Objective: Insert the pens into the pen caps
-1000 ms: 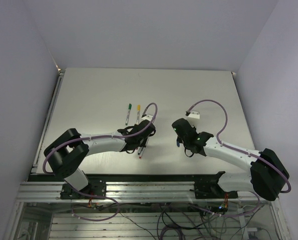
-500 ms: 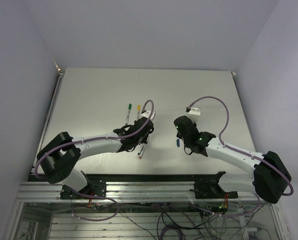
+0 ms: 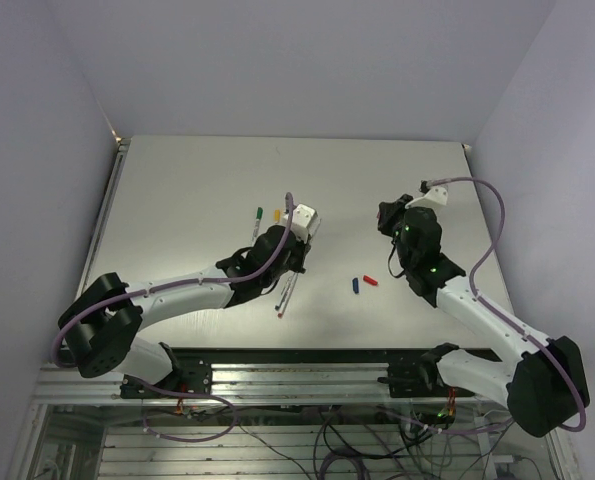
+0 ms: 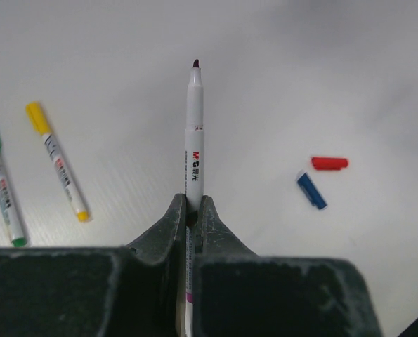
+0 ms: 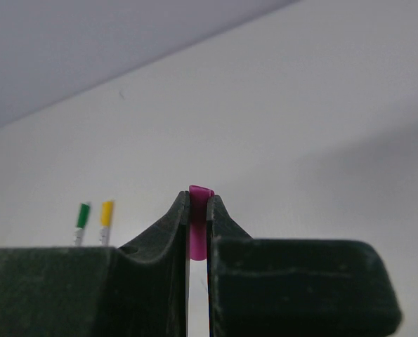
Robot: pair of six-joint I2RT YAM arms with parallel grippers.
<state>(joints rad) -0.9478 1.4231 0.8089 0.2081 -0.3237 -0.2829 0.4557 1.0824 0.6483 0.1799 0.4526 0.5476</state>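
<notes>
1. Two grippers each pinch something: the left gripper [image 4: 193, 207] clamps a purple-tipped pen [image 4: 194, 126] by its barrel.
2. The right gripper [image 5: 197, 202] squeezes a purple cap [image 5: 197, 235].
3. A blue cap [image 4: 311, 190] and a red cap [image 4: 329, 163] lie on the table [image 3: 197, 180] between the arms, just apart.
4. A green pen [image 4: 1, 186] and a yellow pen [image 4: 56, 161], both capped, lie left of the held pen.

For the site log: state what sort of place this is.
Likely a robotics lab test cell: two arms bolted to an aluminium frame, white walls boxing in a table, loose cables below. The left pincer grips a marker pen, the right pincer a purple cap.
</notes>
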